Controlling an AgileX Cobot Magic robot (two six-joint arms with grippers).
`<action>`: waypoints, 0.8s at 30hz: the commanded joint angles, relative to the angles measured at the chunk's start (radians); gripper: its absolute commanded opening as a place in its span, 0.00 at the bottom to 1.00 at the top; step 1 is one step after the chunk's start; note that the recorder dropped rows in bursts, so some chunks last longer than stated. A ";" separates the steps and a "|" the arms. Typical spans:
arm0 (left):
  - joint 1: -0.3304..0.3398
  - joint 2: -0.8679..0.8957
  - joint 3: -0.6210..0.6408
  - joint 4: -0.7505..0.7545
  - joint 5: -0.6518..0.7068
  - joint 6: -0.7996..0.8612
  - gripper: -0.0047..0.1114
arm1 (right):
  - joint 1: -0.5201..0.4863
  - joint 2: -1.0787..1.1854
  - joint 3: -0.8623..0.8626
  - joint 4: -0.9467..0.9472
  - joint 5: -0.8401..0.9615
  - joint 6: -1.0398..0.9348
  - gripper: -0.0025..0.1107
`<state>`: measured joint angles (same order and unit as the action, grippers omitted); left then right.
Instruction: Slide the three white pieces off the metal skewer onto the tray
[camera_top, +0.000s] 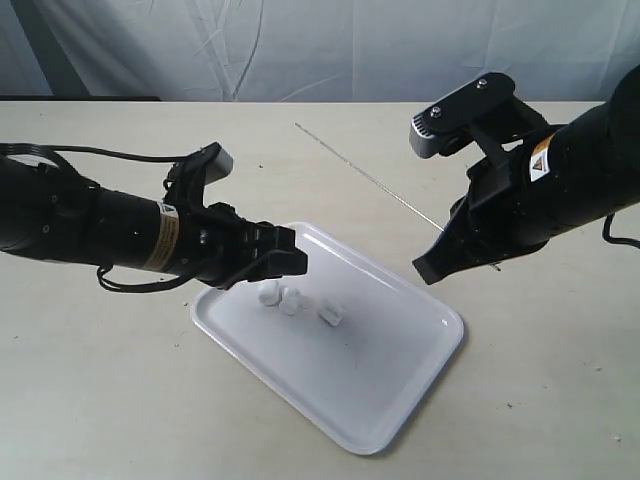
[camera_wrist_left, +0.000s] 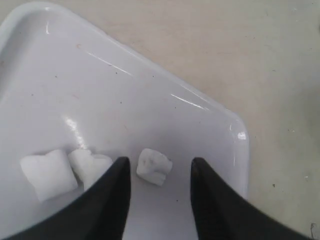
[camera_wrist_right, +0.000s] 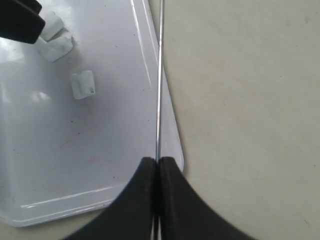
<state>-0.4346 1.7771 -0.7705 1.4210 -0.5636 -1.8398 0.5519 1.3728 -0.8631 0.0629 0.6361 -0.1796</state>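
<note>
All 3 white pieces (camera_top: 294, 302) lie on the 1 tray (camera_top: 385, 385), off the 1 metal skewer (camera_top: 360, 168). My right gripper (camera_top: 432, 268) is clenched on the skewer's near end, the bare rod reaching out over the bench (camera_top: 120, 400). My left gripper (camera_top: 288, 256) hangs open just above the pieces. They look soft and light (easily squashed), so I'd hold them gently by the sides. The skewer looks stiff, thin and slippery.
</note>
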 joint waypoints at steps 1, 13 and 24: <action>-0.006 0.003 0.003 -0.015 -0.013 -0.011 0.38 | -0.002 0.000 0.001 -0.005 -0.011 0.001 0.02; -0.002 -0.031 0.003 -0.202 0.069 0.230 0.05 | -0.002 0.000 0.001 -0.005 -0.044 -0.001 0.02; 0.015 -0.329 0.003 -0.061 0.578 0.281 0.04 | -0.002 0.000 0.001 -0.009 -0.203 -0.003 0.02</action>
<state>-0.4221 1.5395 -0.7703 1.3084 -0.1519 -1.5648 0.5519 1.3743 -0.8631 0.0610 0.4899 -0.1796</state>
